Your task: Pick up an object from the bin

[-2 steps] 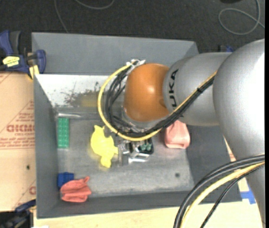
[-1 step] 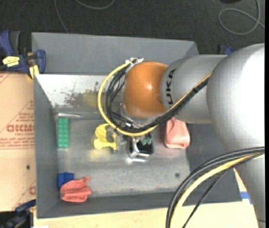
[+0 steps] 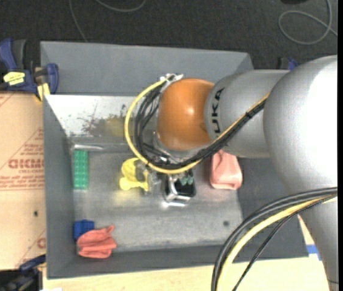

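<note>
Claw (image 3: 173, 190) beside lumpy yellow toy (image 3: 130, 176)

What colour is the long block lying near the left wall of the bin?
The block is green; the camera view shows it best.

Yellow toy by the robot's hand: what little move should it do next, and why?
Probably a small sideways nudge toward the yellow toy, so the gripper sits over it. The gripper hangs in the middle of the bin, and the yellow toy lies right beside it, on the side of the green block.
</note>
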Available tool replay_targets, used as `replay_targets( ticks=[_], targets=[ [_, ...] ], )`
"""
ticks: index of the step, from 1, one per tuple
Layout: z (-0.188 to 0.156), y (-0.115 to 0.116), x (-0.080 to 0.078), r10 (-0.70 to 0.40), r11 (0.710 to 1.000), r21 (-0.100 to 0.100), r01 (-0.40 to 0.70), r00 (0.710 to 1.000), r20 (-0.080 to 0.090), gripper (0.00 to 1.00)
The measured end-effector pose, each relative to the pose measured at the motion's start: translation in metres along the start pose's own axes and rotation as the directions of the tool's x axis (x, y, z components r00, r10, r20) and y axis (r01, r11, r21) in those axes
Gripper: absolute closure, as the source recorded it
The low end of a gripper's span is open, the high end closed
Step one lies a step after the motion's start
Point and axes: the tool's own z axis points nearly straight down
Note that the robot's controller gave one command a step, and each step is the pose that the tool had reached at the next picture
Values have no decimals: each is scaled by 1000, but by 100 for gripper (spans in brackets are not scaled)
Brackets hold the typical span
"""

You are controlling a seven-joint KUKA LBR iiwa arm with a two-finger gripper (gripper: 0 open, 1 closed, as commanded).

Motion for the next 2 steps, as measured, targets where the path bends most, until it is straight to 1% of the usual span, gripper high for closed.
replay_targets(
  ticks=[1, 2],
  targets=[
    [-14, -3, -4, -5, 1000, 1, 5, 1000, 5, 100],
    [-41, -2, 0, 2, 1000, 0, -2, 1000, 2, 100]
  ],
)
